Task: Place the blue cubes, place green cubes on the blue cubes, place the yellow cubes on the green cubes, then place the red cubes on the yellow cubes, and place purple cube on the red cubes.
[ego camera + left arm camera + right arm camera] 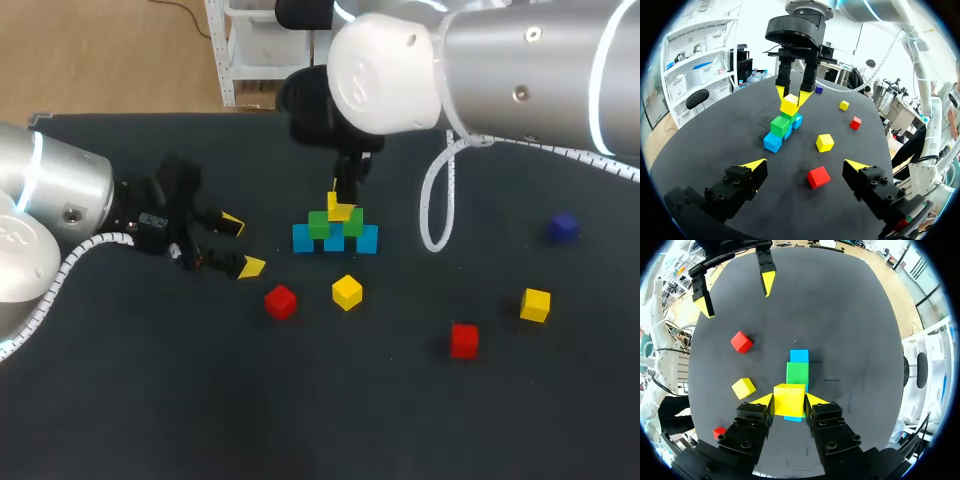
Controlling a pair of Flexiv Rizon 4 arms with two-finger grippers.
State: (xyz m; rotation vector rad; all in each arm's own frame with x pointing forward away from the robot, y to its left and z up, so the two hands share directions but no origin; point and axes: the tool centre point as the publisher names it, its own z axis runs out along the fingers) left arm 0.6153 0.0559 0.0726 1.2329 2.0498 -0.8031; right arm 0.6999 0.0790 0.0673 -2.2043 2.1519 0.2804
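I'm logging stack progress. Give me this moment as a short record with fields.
base: blue cubes in a row on the table
second layer: green cubes on the blue cubes
right hand: shut on a yellow cube, right above the green cubes
left hand: open, empty, beside the stack
loose on table: two red cubes, two spare yellow cubes, one purple cube
layers not yet begun: red, purple

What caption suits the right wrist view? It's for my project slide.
Right gripper grips a yellow cube over the blue-and-green stack.
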